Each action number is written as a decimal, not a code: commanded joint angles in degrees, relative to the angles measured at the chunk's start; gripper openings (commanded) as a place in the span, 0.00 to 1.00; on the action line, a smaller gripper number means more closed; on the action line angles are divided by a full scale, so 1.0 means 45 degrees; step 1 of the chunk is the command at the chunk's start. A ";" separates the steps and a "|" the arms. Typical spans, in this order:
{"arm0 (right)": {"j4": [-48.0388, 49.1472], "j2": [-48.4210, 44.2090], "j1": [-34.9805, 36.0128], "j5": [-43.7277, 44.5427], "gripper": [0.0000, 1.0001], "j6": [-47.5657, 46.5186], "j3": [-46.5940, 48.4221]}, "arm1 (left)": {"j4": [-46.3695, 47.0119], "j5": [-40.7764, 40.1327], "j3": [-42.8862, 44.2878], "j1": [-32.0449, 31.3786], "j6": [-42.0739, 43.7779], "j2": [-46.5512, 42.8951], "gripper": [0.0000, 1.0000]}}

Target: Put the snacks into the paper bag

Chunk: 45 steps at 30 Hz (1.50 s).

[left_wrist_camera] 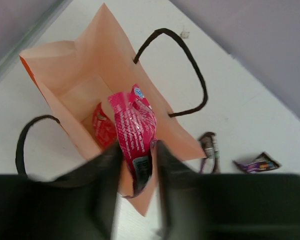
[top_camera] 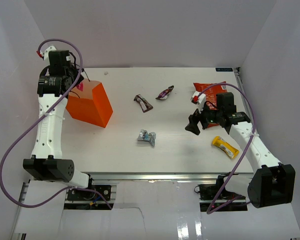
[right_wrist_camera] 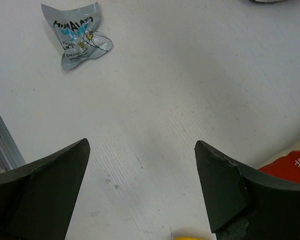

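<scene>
**Over the bag mouth: 1 light, crinkly wrapper being let go**

Over the open mouth of the paper bag [left_wrist_camera: 85, 65], which stands at about 9 o'clock on the counter [top_camera: 120, 150], the left tool [left_wrist_camera: 139, 170] is opening and letting go of 1 end of a pink wrapper [left_wrist_camera: 135, 125]. The rest of it reaches into the opening. A reddish wrapper [left_wrist_camera: 104, 131] already lies on the bag floor.

The pink wrapper looks thin, limp and slick, so it should drop freely once released. The bag is light paper and could tip if nudged, and its cord handles [left_wrist_camera: 190, 65] flop outward, clear of the mouth.

At about 3 o'clock the right tool [right_wrist_camera: 141, 147] hangs spread over bare counter, holding nothing.

- **Small wrappers:** 2 dark wrappers [top_camera: 143, 103] sit near 12 o'clock, a silver-blue wrapper [top_camera: 146, 136] just toward 6 o'clock from centre, and a yellow wrapper [top_camera: 225, 147] at 4 o'clock. All look light and flat, so a crimped end or raised fold is the best place to pinch.
- **Crisp packet:** The crisp packet [top_camera: 207, 90] lies at 2 o'clock. It is likely puffy with brittle contents, so take it by a sealed edge, not the belly.
</scene>
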 commanded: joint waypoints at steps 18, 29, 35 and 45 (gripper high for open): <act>-0.1663 0.0336 -0.0580 0.9291 0.98 0.3796 0.0358 | 0.6845 1.2428 -0.4484 0.0221 0.0298 -0.3013 0.98; -0.4459 -0.0444 -0.1868 0.7706 0.90 -0.4425 -0.1496 | 1.0443 1.2568 -1.0659 -0.2159 -0.2516 -0.5476 0.98; -0.4088 0.0336 -0.4738 0.6363 0.95 -0.6633 -0.2006 | 1.2298 1.1101 -1.2339 -0.4816 -0.3727 -0.4950 0.98; -0.1627 0.1818 -0.5404 0.5462 0.93 -0.7281 -0.3353 | 1.3548 1.0241 -1.2789 -0.6516 -0.4099 -0.3523 0.98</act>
